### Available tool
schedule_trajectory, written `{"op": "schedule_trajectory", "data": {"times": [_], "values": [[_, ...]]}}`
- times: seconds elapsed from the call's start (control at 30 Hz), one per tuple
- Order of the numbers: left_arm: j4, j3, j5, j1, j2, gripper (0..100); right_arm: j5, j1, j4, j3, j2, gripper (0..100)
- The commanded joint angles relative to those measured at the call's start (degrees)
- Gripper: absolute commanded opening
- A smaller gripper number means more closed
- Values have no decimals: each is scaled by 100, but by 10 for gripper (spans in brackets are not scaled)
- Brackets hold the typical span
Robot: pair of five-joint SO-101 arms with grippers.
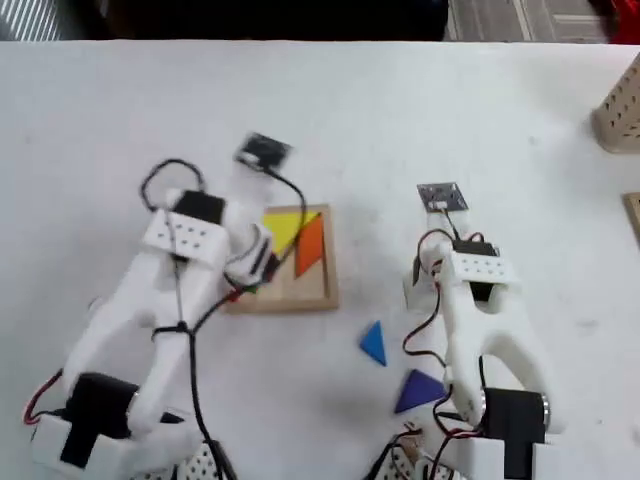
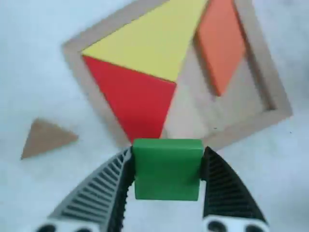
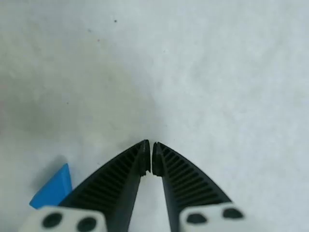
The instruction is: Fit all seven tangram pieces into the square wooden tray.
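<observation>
From above, the white desk point(image 1: 400, 110) carries the tray point(image 1: 325, 290) near its middle. A yellow triangle point(image 1: 283, 228) and an orange piece point(image 1: 310, 245) lie inside the tray, touching each other. The left arm point(image 1: 165, 270) reaches over the tray's near left part and hides it. On the desk between the arms and apart from the tray lie a blue triangle point(image 1: 373, 342) and, nearer the arms' bases, a purple triangle point(image 1: 417, 390). The right arm point(image 1: 480, 300) stands just beside those two. A perforated wooden block point(image 1: 620, 110) sits at the desk's far right edge.

In the left wrist view, the left tool point(image 2: 167, 154) grips a green square point(image 2: 167, 169) between its ribbed fingers point(image 2: 111, 183), at the tray's rim beside the tip of a red triangle point(image 2: 137, 99). Whether the square touches the rim cannot be told. The red triangle lies in the tray point(image 2: 273, 94) with one edge against the yellow triangle point(image 2: 149, 41). The orange piece point(image 2: 222, 43) sits past them, and bare tray floor shows between it and the red triangle. A tan triangle point(image 2: 46, 137) lies on the desk outside the tray, near its corner.

In the right wrist view, the right tool point(image 3: 150, 151) is closed on nothing, tips nearly meeting, over bare desk point(image 3: 203, 63). The blue triangle point(image 3: 52, 191) lies just beside one finger.
</observation>
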Motion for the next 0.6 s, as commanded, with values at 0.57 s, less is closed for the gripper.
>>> {"op": "schedule_trajectory", "data": {"times": [0.57], "values": [[-1275, -202, -2796, 690, 1015, 247, 44, -48, -75, -18, -215, 25]]}}
